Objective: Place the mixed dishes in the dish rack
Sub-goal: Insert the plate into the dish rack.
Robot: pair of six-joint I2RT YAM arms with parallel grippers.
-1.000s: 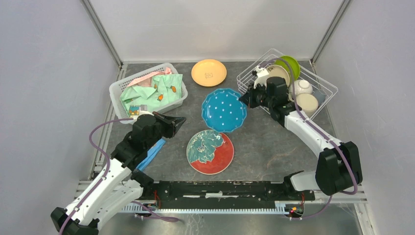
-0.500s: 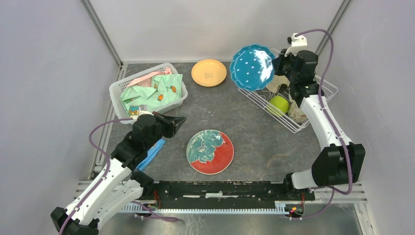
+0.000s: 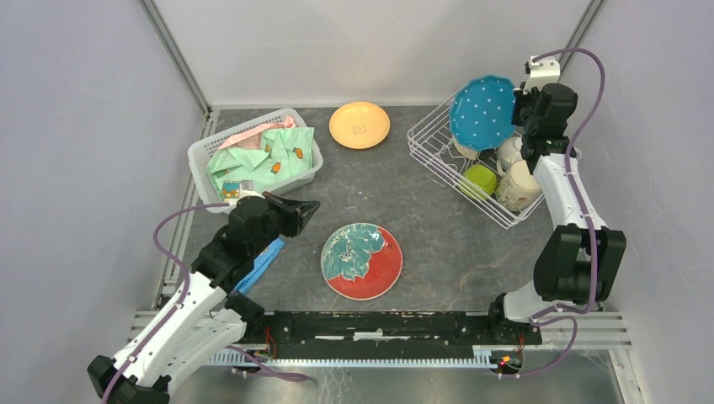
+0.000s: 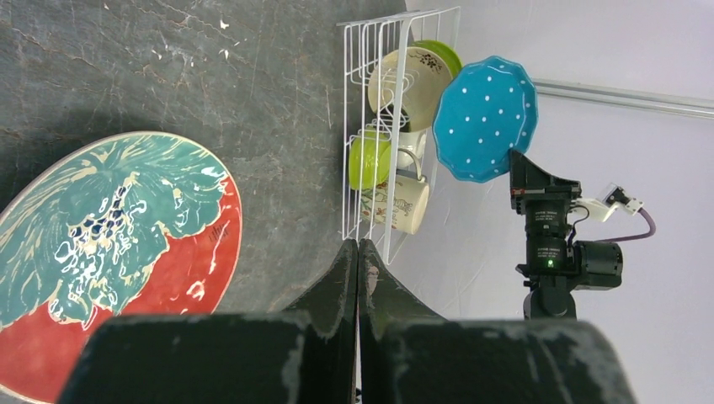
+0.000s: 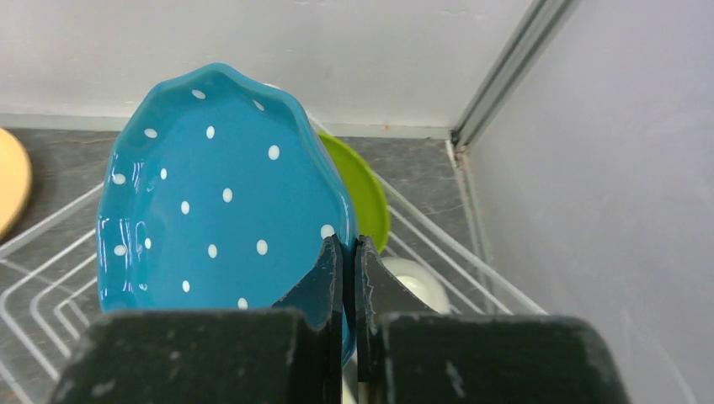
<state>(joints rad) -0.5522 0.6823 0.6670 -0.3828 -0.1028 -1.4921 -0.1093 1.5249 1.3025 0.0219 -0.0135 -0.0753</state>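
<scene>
Well left of the dish rack, our left gripper is clenched on nothing. The red plate and the orange plate lie flat, also left of the rack. Above the rack, our right gripper grasps the blue dotted plate by its rim.

The dotted plate, upper right, is showing turquoise blue with white dots. The orange plate, upper centre, is showing plain orange. The red plate, lower centre, is carrying a teal leaf pattern over red. The dish rack is showing white wire. The worktop is showing dark grey with pale veining. The shirt, upper left, is showing mint green with orange motifs.
</scene>
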